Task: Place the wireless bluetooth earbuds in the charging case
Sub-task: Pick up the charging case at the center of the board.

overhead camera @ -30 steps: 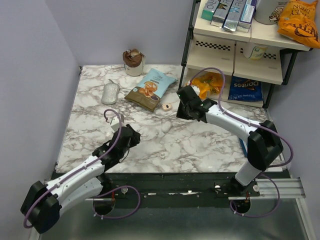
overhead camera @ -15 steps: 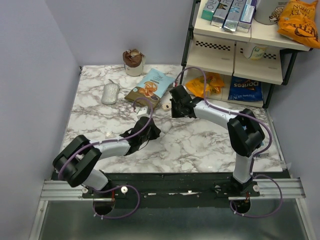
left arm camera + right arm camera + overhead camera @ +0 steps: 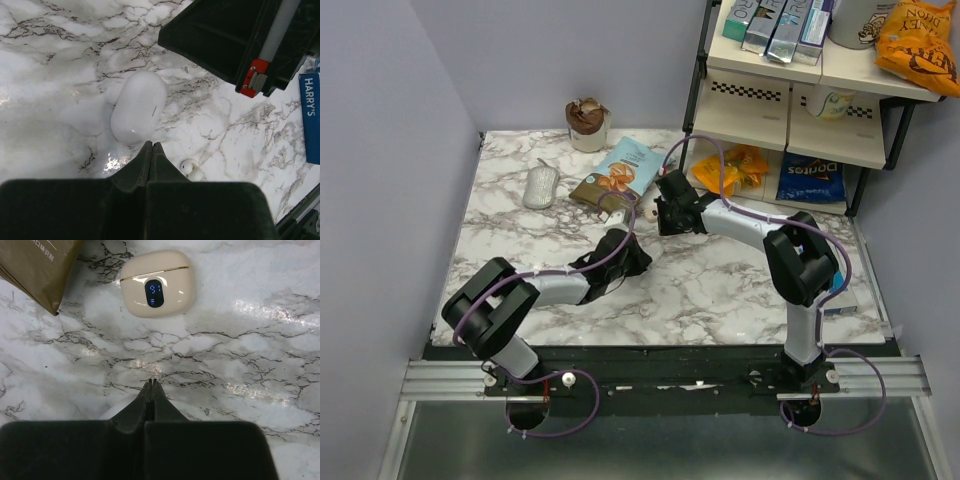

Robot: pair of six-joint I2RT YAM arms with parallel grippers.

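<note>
The left hand (image 3: 151, 145), fingers pressed together and holding nothing, points at one end of a white pebble-shaped case (image 3: 139, 106) lying mid-counter (image 3: 50, 50); contact cannot be told. One earbud (image 3: 189, 167) lies just beside the fingertips. The right hand (image 3: 151, 382), likewise pressed together and holding nothing, hovers near the cream charging case (image 3: 157, 290), which is closed with its display lit, beside a brown bag (image 3: 35, 270) toward the counter's far edge.

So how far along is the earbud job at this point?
Nothing done yet: the cream charging case sits lid shut, and one earbud lies loose on the marble beside a white pebble-shaped case. In hand: nothing; left fingers and right fingers are shut, empty. Left: open a case, pick up buds, seat them.
</note>
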